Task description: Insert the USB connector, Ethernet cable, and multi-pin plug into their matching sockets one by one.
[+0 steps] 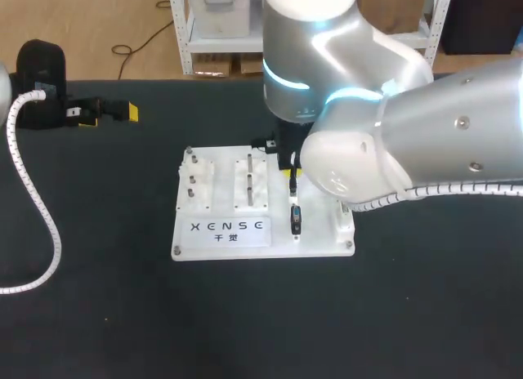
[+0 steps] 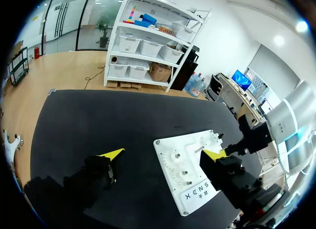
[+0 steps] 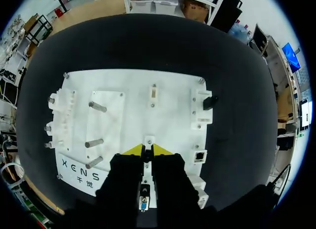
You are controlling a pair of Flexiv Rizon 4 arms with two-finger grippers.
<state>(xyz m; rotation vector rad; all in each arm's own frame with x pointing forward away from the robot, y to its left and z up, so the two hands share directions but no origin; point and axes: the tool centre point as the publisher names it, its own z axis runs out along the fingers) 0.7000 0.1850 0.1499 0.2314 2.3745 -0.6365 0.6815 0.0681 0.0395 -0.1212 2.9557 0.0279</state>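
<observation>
Alignment decides this insertion; right gripper point(image 3: 147, 153) pinches a small dark connector point(image 3: 147, 148) above the socket board point(image 3: 128, 105); descend squarely; left gripper point(image 2: 163, 154) gapes empty at the board's ten o'clock.

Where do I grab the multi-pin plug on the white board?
Take the multi-pin plug by its two long sides, coming straight down: it lies narrow and lengthwise on the white board, with bare board on both flanks.
</observation>
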